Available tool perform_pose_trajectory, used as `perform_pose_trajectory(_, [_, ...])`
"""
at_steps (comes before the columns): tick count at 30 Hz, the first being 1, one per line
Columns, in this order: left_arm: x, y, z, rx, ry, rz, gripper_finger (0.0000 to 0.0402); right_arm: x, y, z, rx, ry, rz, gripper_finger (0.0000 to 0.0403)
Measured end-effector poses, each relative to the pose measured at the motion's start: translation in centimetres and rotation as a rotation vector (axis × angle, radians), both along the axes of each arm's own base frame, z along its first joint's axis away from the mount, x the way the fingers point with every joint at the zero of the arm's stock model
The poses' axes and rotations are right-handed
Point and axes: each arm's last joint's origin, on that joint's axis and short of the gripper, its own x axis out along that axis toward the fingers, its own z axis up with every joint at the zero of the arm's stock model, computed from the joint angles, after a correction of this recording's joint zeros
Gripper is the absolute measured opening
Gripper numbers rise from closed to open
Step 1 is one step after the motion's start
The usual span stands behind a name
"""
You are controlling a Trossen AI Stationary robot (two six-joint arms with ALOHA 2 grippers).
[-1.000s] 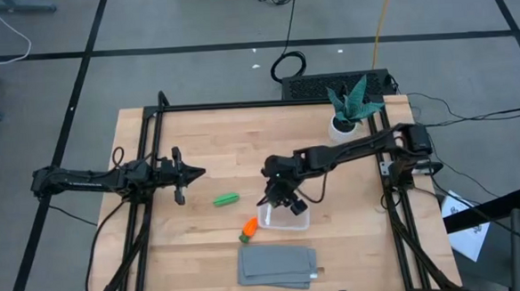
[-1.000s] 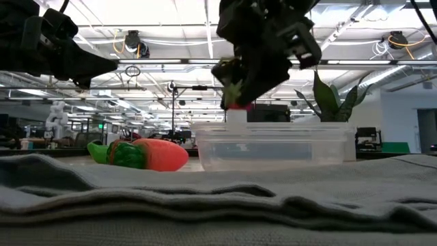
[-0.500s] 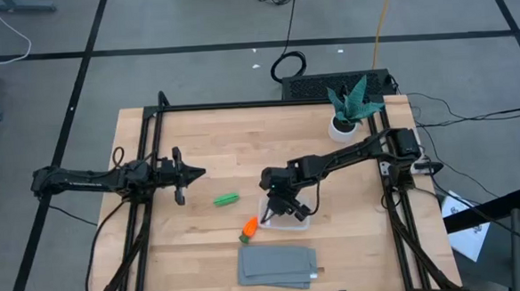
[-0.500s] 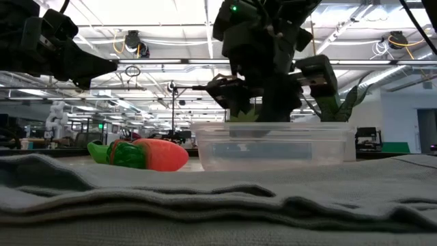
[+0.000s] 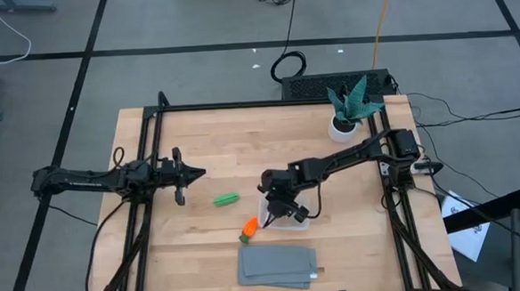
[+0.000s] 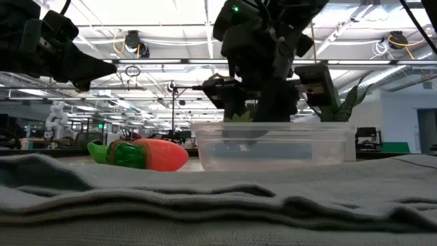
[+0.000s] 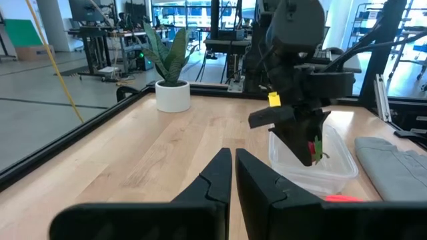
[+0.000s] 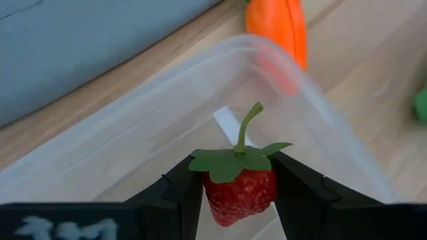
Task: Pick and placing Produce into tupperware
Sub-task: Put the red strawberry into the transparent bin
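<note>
The right tool (image 8: pixel 239 193) is lowered into the tupperware (image 5: pixel 286 217) and is clamped on the strawberry (image 8: pixel 240 187). In the right wrist view the two dark fingers (image 8: pixel 183 190) press against both sides of the red berry, whose green leaves and stem stand up between them. The berry is inside the clear walls of the container; whether it touches the container floor cannot be determined. In the low view the right tool (image 6: pixel 256 119) reaches below the rim of the tupperware (image 6: pixel 273 145).

The tupperware sits on the tabletop (image 5: pixel 215 139) near its middle, slightly toward the front edge and the right edge. The carrot (image 5: pixel 249 227) lies on the tabletop just beside the left end of the container, between the container and the grey cloth (image 5: pixel 278 266). The cloth lies flat along the front edge of the tabletop. The green pod (image 5: pixel 226 199) lies on the tabletop left of the container, apart from it and from the carrot.

The left tool (image 5: pixel 196 173) is held over the left half of the tabletop, well apart from the produce, with its fingers (image 7: pixel 215 180) pressed together and nothing between them. In the left wrist view the left tool (image 7: pixel 233 175) points across the tabletop toward the right arm and the tupperware (image 7: pixel 313 167).

A potted plant (image 5: pixel 349 110) in a white pot stands near the rear right corner of the tabletop.
</note>
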Motion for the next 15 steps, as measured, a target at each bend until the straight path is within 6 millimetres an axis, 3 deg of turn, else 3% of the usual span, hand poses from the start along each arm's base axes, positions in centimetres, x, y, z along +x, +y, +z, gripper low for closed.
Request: perform_pose_trajectory(15, [0.0,0.0,0.0,-0.003,-0.001,0.000,0.0024,-0.7,-0.1,-1.7,0.018,-0.026,-0.029,0.0146])
